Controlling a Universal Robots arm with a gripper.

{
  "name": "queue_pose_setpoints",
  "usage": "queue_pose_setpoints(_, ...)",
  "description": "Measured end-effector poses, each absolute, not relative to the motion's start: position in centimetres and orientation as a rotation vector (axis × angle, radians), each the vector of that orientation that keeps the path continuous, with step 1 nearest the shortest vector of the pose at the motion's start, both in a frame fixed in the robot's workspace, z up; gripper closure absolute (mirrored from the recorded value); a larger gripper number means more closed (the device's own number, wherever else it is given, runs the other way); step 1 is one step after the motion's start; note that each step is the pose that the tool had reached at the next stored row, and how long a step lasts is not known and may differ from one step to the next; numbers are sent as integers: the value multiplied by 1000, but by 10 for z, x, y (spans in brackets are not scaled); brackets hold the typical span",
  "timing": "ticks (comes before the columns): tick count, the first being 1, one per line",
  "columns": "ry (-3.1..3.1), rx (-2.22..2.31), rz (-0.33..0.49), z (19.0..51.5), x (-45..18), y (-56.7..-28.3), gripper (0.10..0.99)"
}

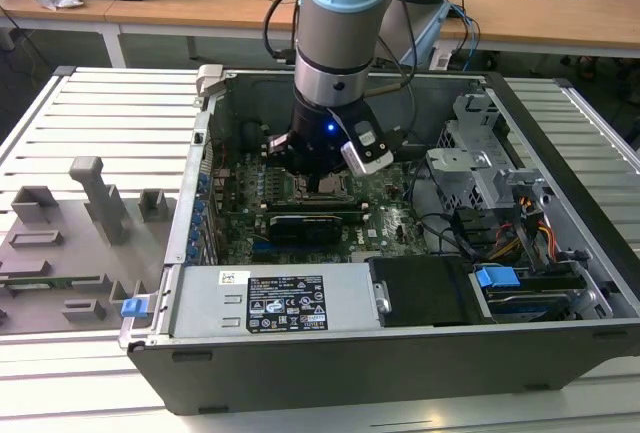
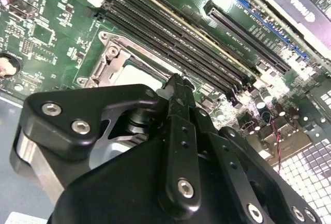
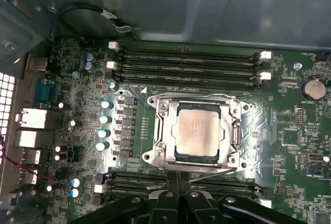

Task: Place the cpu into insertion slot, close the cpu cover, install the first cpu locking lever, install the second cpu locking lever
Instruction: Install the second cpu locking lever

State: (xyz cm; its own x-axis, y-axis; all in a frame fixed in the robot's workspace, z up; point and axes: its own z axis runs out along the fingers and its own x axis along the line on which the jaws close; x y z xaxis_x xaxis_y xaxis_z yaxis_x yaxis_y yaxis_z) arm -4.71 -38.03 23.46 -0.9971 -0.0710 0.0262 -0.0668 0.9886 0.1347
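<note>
The cpu [image 3: 198,131] lies flat in the insertion slot [image 3: 155,154] of the green motherboard, its pale metal top showing. The silvery cpu cover [image 3: 234,131] lies down around it as a frame. My gripper [image 3: 178,176] is shut, with its black fingertips pressed together at the socket's edge beside a thin metal lever [image 3: 209,171]. In the second wrist view the gripper [image 2: 176,83] hangs just above the socket, and part of the cpu [image 2: 140,75] shows behind it. In the exterior view the gripper [image 1: 318,185] reaches down into the open computer case, over the socket.
Long black memory slots [image 3: 189,69] run on both sides of the socket. A long black card [image 1: 305,225], a silvery power supply [image 1: 270,303], a drive cage [image 1: 480,168] and cables crowd the case. A grey fixture tray [image 1: 70,243] lies outside, at the exterior view's left.
</note>
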Motion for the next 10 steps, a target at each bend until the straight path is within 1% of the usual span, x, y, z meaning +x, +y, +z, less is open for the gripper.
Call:
queue_pose_setpoints(6,-3102,107,-210,222,-52,-381,980)
queue_pose_setpoints(10,-3101,108,-224,220,-53,-385,980)
